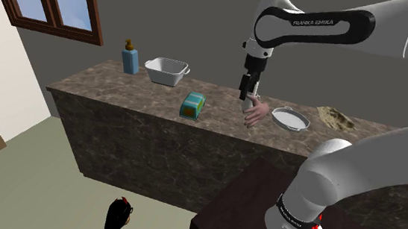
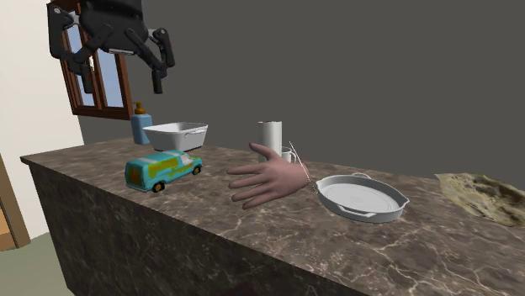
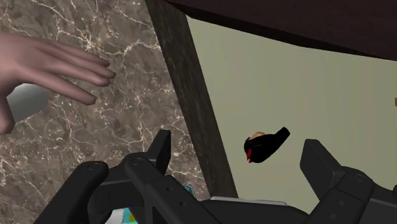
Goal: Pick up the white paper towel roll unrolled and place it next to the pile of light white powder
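The white paper towel roll (image 2: 269, 140) stands upright on the marble counter (image 2: 210, 219), just behind a flesh-coloured model hand (image 2: 265, 178). In the shoulder view the roll (image 1: 251, 101) shows partly under my gripper (image 1: 246, 92), which hangs above it and the model hand (image 1: 255, 115). The light powder pile (image 1: 335, 117) lies at the counter's far right end, beyond a round pan (image 1: 290, 118). My gripper (image 2: 122, 82) is open and holds nothing. In the wrist view its fingers (image 3: 159, 149) stand wide apart over the counter's front edge.
A teal toy van (image 2: 162, 170), a white basin (image 2: 175, 134) and a blue soap bottle (image 2: 140, 126) stand toward the left. The pan (image 2: 362, 198) separates the hand from the powder pile (image 2: 484, 195). A black object (image 1: 117, 220) lies on the floor.
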Robot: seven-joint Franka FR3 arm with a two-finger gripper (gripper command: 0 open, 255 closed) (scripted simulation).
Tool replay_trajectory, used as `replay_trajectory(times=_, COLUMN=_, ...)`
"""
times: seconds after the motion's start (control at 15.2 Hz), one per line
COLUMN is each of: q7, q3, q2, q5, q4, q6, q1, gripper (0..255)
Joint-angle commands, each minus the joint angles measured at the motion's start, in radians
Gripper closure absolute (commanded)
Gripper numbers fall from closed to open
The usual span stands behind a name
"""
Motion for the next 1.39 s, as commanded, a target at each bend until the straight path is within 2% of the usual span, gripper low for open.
replay_trajectory(times=0.0, q7=-0.046, q3=-0.037, q2=0.053, q5=-0.016, q4=0.024, q6=0.034, q1=-0.010, gripper=0)
replay_trajectory(times=0.33, q7=-0.164, q3=-0.128, q2=0.191, q5=-0.033, q4=0.109, q6=0.098, q1=-0.030, gripper=0)
replay_trajectory(times=0.66, q7=-0.288, q3=-0.212, q2=0.349, q5=-0.014, q4=0.223, q6=0.149, q1=-0.045, gripper=0)
replay_trajectory(times=1.06, q7=-0.451, q3=-0.295, q2=0.563, q5=0.064, q4=0.402, q6=0.181, q1=-0.072, gripper=0)
replay_trajectory(times=1.32, q7=-0.560, q3=-0.328, q2=0.721, q5=0.142, q4=0.550, q6=0.178, q1=-0.111, gripper=0)
